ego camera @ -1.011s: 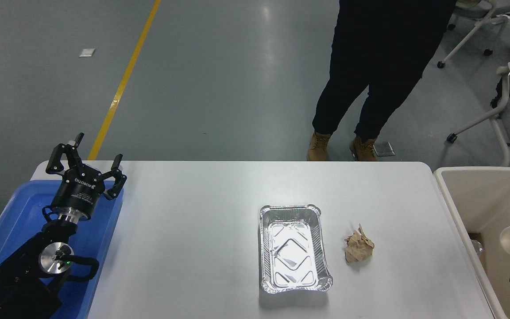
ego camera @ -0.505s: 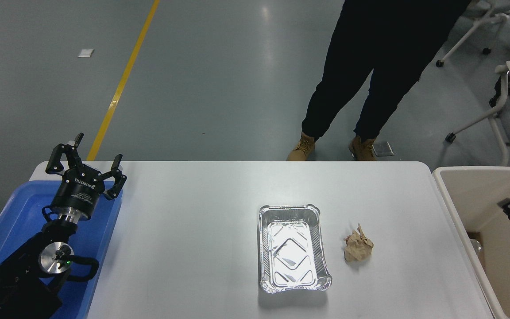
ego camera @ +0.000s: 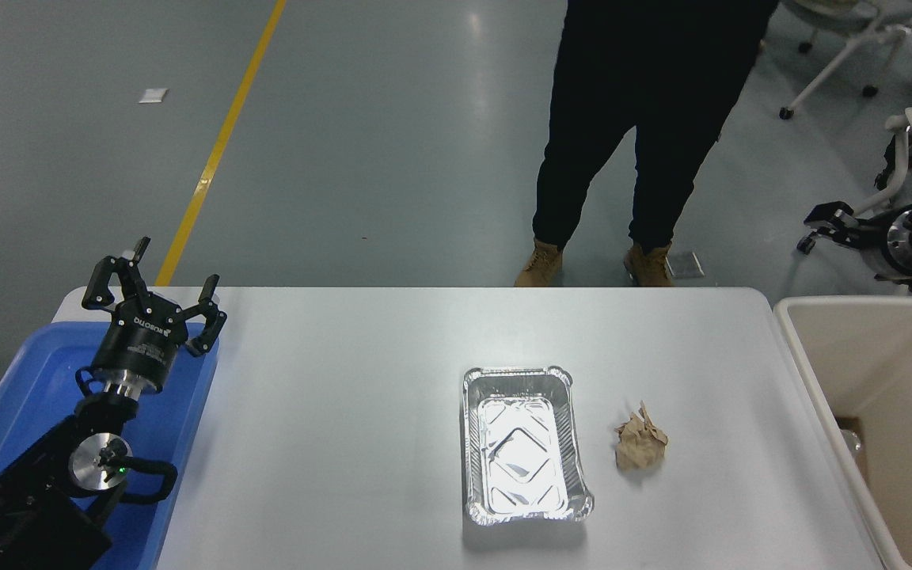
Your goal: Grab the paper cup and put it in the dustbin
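Observation:
The paper cup is out of view. The beige dustbin (ego camera: 800, 348) stands off the table's right end, and only a small greyish scrap (ego camera: 852, 440) that I cannot identify shows on its floor by the left wall. My right gripper (ego camera: 828, 218) is blurred at the right edge, raised above and behind the dustbin, with nothing seen in it. My left gripper (ego camera: 175, 265) is parked open over the blue tray (ego camera: 20, 396) at the lower left.
A foil tray (ego camera: 525, 443) lies mid-table with a crumpled brown paper ball (ego camera: 640, 443) to its right. A person in dark trousers and tan boots (ego camera: 630, 119) stands at the far edge. Office chairs (ego camera: 907, 134) stand at the upper right.
My right arm has lifted out of the dustbin and now sits up behind its far rim. The person has shifted a little to the left.

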You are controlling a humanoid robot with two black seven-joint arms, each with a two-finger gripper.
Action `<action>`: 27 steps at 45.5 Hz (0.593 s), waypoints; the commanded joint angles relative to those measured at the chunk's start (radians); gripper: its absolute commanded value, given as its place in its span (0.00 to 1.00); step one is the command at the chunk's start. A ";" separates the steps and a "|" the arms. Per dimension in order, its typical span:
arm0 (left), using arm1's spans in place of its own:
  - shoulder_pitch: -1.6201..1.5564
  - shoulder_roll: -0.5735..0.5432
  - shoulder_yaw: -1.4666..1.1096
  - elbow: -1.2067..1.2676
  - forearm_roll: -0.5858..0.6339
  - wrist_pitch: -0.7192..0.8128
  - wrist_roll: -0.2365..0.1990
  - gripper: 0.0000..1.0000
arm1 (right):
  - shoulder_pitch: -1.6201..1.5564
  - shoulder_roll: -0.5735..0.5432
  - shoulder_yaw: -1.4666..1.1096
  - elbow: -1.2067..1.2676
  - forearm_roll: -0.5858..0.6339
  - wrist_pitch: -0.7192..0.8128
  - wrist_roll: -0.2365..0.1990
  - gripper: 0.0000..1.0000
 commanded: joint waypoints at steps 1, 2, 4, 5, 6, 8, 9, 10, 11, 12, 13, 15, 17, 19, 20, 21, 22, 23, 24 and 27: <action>0.000 0.000 0.000 0.000 0.000 0.000 0.000 0.98 | 0.281 0.068 -0.050 0.238 -0.003 0.149 -0.002 1.00; 0.000 0.000 0.000 0.000 0.000 0.000 0.000 0.98 | 0.309 0.072 -0.060 0.278 -0.003 0.150 -0.002 1.00; 0.000 0.000 0.000 0.000 0.000 0.000 0.000 0.98 | 0.364 0.080 -0.088 0.369 -0.003 0.150 -0.002 1.00; 0.000 0.000 0.000 0.000 0.000 0.000 0.000 0.98 | 0.390 0.085 -0.102 0.415 -0.003 0.150 -0.002 1.00; 0.000 0.000 0.000 0.000 0.000 0.000 0.000 0.98 | 0.416 0.088 -0.116 0.456 -0.003 0.150 -0.002 1.00; 0.000 0.000 0.000 0.000 0.000 0.000 0.000 0.98 | 0.462 0.092 -0.134 0.536 -0.003 0.150 -0.002 1.00; 0.000 0.000 0.000 0.000 0.000 0.000 0.000 0.98 | 0.482 0.092 -0.142 0.570 -0.003 0.150 -0.002 1.00; 0.000 0.000 0.000 0.000 0.000 0.000 0.000 0.98 | 0.501 0.092 -0.146 0.602 -0.003 0.152 -0.002 1.00; 0.000 0.000 0.000 0.000 0.000 0.000 0.000 0.98 | 0.519 0.094 -0.149 0.630 -0.003 0.156 -0.002 1.00; 0.000 0.000 0.000 0.000 0.000 0.000 0.000 0.98 | 0.542 0.094 -0.154 0.657 -0.003 0.170 -0.002 1.00; 0.000 0.000 0.000 0.000 0.000 0.000 0.000 0.98 | 0.556 0.094 -0.156 0.671 -0.003 0.181 -0.002 1.00; 0.000 0.000 0.000 0.000 0.000 0.000 0.000 0.98 | 0.579 0.092 -0.156 0.688 -0.001 0.210 -0.002 1.00; 0.000 0.000 0.000 0.000 0.000 0.000 0.000 0.98 | 0.601 0.091 -0.156 0.700 -0.001 0.239 -0.002 1.00; 0.000 0.001 0.000 0.000 0.000 0.001 -0.001 0.98 | 0.625 0.089 -0.159 0.714 -0.003 0.267 -0.003 1.00; 0.000 0.000 0.000 0.001 0.000 0.000 0.000 0.98 | 0.640 0.088 -0.162 0.722 -0.001 0.279 -0.003 1.00; 0.000 0.000 0.000 0.001 0.000 0.001 -0.001 0.98 | 0.654 0.086 -0.166 0.730 -0.001 0.291 -0.003 1.00; 0.000 0.000 0.000 0.001 0.001 0.000 -0.001 0.98 | 0.670 0.086 -0.171 0.737 -0.001 0.301 -0.003 1.00; 0.000 0.000 0.000 0.001 0.000 0.000 -0.001 0.98 | 0.685 0.085 -0.177 0.748 -0.001 0.310 -0.003 1.00; 0.000 0.001 0.000 0.001 0.000 0.001 -0.001 0.98 | 0.699 0.085 -0.182 0.759 -0.003 0.319 -0.003 1.00; 0.000 0.002 0.000 0.000 0.000 0.002 -0.001 0.98 | 0.736 0.078 -0.189 0.799 -0.001 0.347 -0.003 1.00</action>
